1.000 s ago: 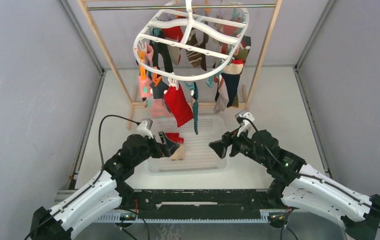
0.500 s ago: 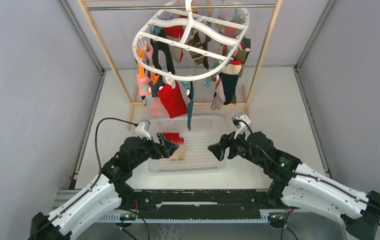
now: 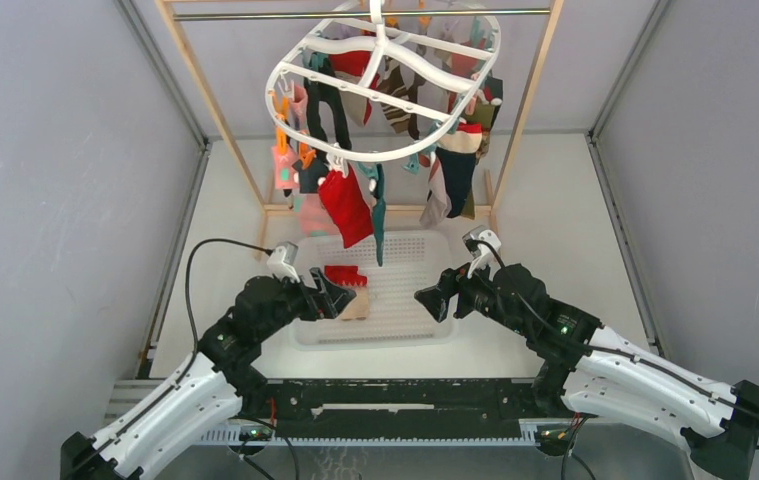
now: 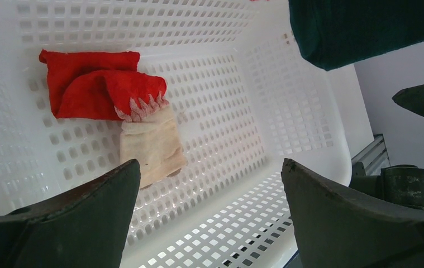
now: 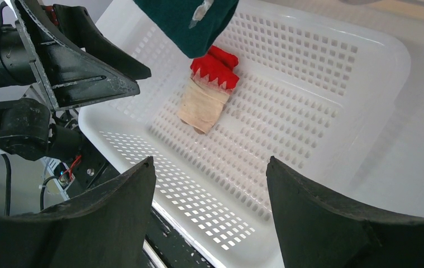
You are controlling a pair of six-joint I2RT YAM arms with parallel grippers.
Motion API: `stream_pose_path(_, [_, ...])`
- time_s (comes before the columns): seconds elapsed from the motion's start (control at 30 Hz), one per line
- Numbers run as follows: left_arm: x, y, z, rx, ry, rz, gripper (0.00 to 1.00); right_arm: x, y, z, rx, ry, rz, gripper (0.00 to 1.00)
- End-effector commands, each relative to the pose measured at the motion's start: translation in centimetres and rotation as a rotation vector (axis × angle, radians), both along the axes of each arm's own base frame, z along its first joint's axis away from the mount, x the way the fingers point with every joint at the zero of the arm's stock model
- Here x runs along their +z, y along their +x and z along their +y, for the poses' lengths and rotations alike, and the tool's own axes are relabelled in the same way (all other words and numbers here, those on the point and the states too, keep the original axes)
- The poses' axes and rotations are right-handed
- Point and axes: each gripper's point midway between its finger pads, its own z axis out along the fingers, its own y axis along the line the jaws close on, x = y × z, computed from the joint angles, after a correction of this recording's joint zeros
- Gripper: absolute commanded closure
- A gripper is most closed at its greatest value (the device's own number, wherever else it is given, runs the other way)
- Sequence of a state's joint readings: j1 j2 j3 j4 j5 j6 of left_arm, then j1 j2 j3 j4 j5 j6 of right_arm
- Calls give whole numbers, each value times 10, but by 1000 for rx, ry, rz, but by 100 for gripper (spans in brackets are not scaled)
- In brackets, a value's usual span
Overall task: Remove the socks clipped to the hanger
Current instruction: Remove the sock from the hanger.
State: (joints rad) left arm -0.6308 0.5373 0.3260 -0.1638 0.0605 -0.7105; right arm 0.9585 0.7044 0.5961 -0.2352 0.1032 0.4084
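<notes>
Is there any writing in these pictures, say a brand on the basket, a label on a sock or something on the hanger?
No text can be read anywhere.
Basket: plain white, no brand showing.
Red-and-cream sock in it: a pattern only, no lettering.
Hanger and its clipped socks: any labels are too small to tell.
</notes>
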Motion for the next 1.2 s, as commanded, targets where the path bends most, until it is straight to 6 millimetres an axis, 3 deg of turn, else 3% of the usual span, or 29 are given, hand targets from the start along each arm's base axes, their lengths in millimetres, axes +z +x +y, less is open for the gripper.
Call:
stream_pose_path(0.0, [10, -3, -3, -19, -22, -14, 0, 15, 2, 5, -4, 52, -30, 21])
stream_pose_path(0.27, [16, -4, -3, -24, -25, -25, 0, 20, 8, -4, -46, 35, -64, 20])
stream_pose_path(0.57, [22, -4, -2, -25, -20, -35, 0, 45, 47, -53, -222, 54, -103, 20])
stream_pose_path(0.73, [25, -4, 0, -19, -21, -45, 0, 56, 63, -71, -256, 88, -105, 20])
stream_pose_path(0.87, [28, -5, 0, -21, -26, -51, 0, 68, 64, -66, -203, 118, -136, 22])
stream_pose_path(1.17, [31, -5, 0, -18, -33, -58, 0, 101, 55, -32, -43, 178, -220, 26])
